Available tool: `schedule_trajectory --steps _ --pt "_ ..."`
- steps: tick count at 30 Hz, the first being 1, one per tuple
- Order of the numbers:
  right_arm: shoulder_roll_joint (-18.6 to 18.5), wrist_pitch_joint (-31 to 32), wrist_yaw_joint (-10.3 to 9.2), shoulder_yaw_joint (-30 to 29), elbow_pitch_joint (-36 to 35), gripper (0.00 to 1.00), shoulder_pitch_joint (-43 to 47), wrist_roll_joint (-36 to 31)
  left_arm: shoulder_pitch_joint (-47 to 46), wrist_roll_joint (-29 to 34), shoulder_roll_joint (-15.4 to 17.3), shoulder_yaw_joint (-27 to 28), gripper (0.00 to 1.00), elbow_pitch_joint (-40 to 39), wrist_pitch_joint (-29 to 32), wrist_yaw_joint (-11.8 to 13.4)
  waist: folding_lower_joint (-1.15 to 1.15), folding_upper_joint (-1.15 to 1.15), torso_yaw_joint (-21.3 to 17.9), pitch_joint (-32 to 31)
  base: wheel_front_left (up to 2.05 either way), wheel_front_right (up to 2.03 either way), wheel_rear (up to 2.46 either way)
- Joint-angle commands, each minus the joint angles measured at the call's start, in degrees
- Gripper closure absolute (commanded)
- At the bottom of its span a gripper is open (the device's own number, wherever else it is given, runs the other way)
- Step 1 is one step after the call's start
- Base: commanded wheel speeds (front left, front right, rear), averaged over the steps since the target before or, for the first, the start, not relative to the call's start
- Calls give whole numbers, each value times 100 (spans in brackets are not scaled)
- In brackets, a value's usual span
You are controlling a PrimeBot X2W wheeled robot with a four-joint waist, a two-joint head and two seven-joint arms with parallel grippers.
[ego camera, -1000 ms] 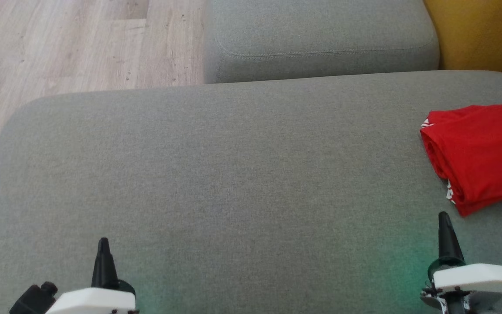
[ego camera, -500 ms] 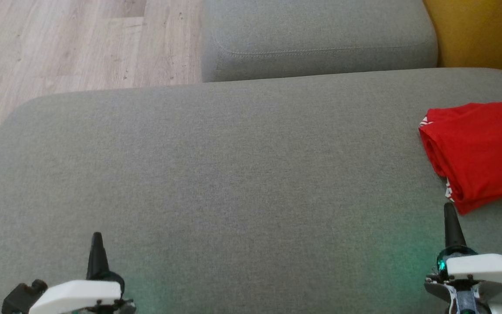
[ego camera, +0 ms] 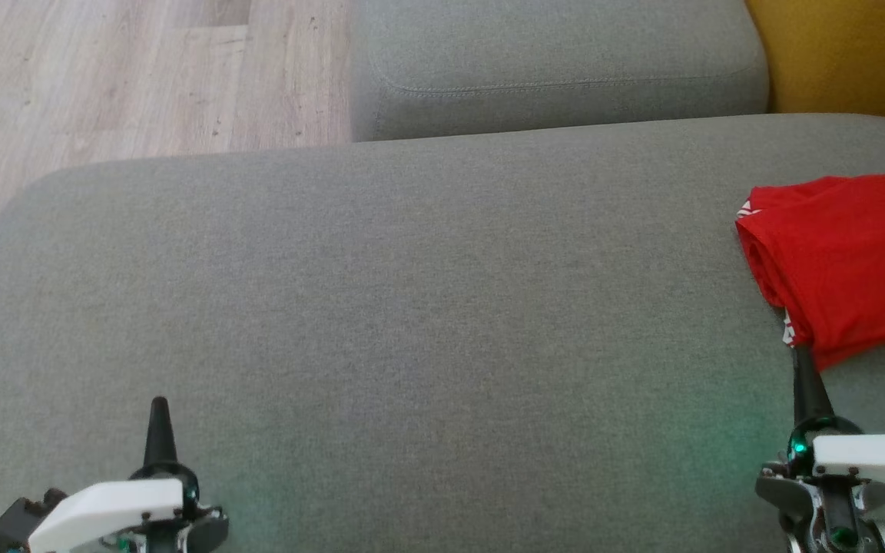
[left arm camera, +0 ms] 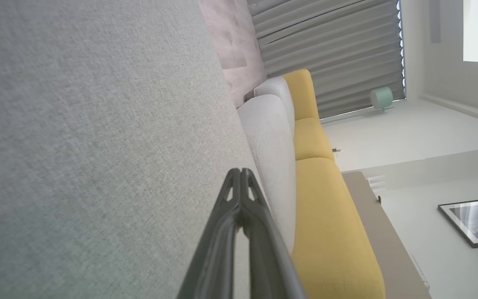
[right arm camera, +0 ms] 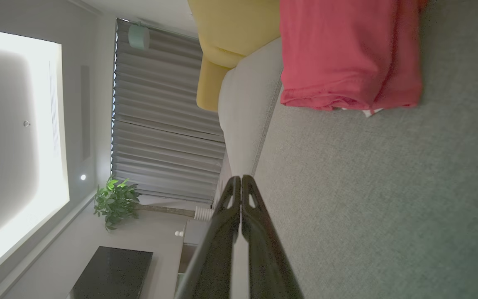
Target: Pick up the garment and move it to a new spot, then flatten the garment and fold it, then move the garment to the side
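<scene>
- Head view shows you the folded red garment (ego camera: 842,261) at the far right of the grey cushion (ego camera: 412,307), its right part cut off by the frame edge.
- Your right claw (ego camera: 799,353) is clenched, its tip at the garment's near corner; you cannot tell whether they touch.
- Your left claw (ego camera: 158,403) is clenched on nothing, well apart from the garment.
- White print on the fold is too small to read.

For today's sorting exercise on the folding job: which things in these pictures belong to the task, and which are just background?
Belongs to the job:
folded red garment
right gripper
left gripper
grey seat cushion it lies on

Just lying about:
yellow sofa
potted plant
framed picture
wood floor
</scene>
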Motion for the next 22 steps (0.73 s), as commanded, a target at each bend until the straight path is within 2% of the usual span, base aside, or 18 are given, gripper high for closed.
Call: schedule_trajectory --steps 1,22 --pt "-111 38 -4 77 -180 100 -320 154 -340 -136 72 224 100 -155 47 -50 0 0 -2 2 0 0 0" --pt "-104 380 -4 -85 -165 100 -570 1553 -640 -1525 54 557 100 -12 399 -283 0 0 -53 45 0 0 0"
